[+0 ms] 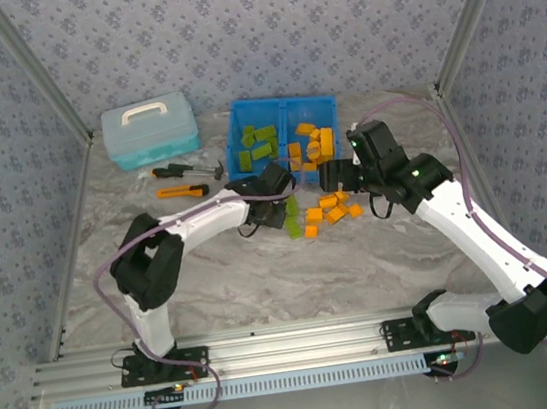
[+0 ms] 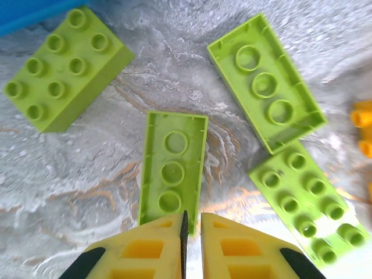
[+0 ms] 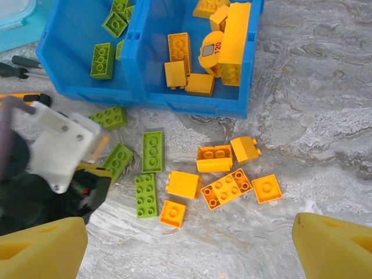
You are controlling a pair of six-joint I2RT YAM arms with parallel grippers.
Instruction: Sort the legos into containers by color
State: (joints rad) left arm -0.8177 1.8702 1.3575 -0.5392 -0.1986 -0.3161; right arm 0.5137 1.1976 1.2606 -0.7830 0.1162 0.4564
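Note:
My left gripper (image 2: 193, 224) is slightly open above an upside-down olive green lego (image 2: 173, 163) lying on the table. Three more green legos surround it, one of them near the bin (image 2: 61, 67). From above, the left gripper (image 1: 286, 206) sits just in front of the blue bin (image 1: 280, 103). The bin's left compartment (image 3: 75, 52) holds green legos and its right compartment (image 3: 192, 102) holds orange ones. Several orange legos (image 3: 226, 186) lie loose on the table below my right gripper (image 3: 186, 250), which hangs open and holds nothing. The right gripper (image 1: 335, 176) hovers over that orange pile (image 1: 332, 207).
A light-blue lidded case (image 1: 150, 128) stands at the back left. An orange-and-black utility knife (image 1: 183, 191) and small hand tools (image 1: 183, 169) lie between the case and the bin. The left arm's wrist (image 3: 58, 151) is close to the loose green legos.

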